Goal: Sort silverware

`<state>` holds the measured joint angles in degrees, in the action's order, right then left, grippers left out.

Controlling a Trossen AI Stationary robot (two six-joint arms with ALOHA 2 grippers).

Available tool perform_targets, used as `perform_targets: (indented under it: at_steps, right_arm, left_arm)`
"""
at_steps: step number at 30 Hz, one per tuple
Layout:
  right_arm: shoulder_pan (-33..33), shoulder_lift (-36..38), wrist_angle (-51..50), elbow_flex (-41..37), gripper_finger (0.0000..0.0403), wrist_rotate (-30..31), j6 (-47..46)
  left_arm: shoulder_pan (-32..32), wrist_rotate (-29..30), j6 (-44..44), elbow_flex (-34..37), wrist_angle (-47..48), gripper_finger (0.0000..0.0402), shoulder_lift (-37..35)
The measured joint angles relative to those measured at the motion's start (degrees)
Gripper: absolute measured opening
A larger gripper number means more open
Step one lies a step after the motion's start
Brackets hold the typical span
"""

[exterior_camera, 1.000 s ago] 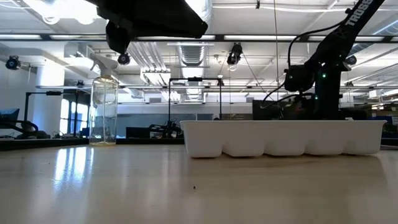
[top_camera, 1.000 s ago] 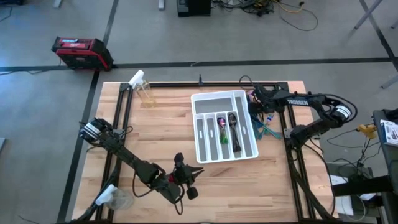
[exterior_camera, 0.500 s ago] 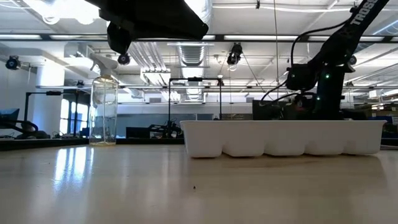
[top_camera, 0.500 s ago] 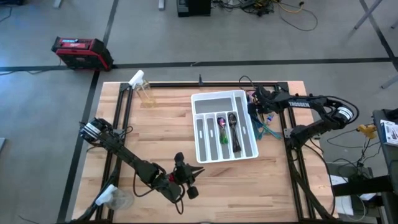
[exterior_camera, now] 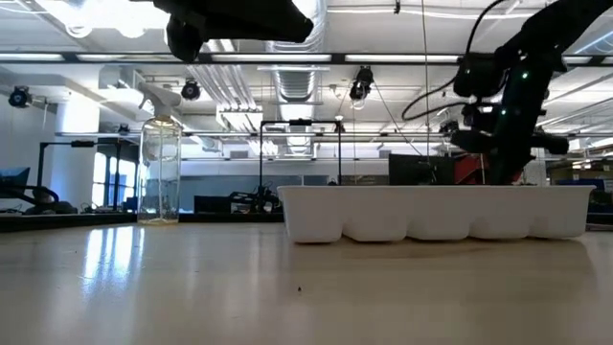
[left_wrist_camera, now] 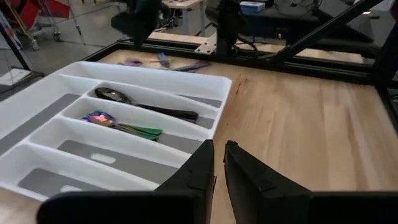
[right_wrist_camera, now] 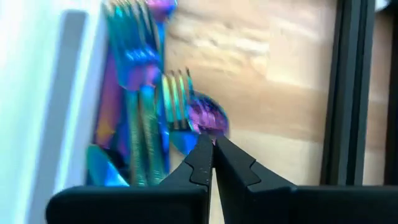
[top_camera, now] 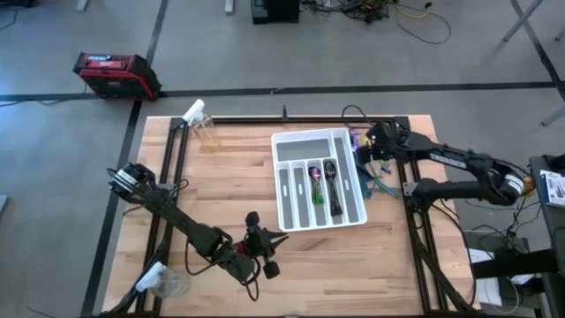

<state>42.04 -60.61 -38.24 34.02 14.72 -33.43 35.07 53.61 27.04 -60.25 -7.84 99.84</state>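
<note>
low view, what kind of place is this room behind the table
Most likely a robotics lab or workshop: exposed ceiling ducts and pipes, workbenches with equipment behind, and a wooden table framed by black rails on a taped concrete floor.

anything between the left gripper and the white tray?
Nothing: in the high view, only bare wooden table separates the left gripper from the white tray. The left wrist view shows the same.

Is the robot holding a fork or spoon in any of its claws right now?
No, neither. The right claw is closed and empty above the loose silverware beside the white tray. The left claw is empty too.
</note>
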Motion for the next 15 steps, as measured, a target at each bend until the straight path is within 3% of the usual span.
perform_targets:
  at_steps: [7, 15]
  right_arm:
    - [-2.2, 5.4, -2.9, 0.0, 0.0, -1.5, 0.4]
    - [-1.5, -1.1, -7.9, -2.1, 0.0, -1.4, 1.8]
  left_arm:
    - [-0.3, 1.3, 6.0, 0.0, 6.7, 0.0025, -0.8]
    - [-0.3, 1.3, 8.2, 0.0, 7.2, 0.0025, -0.8]
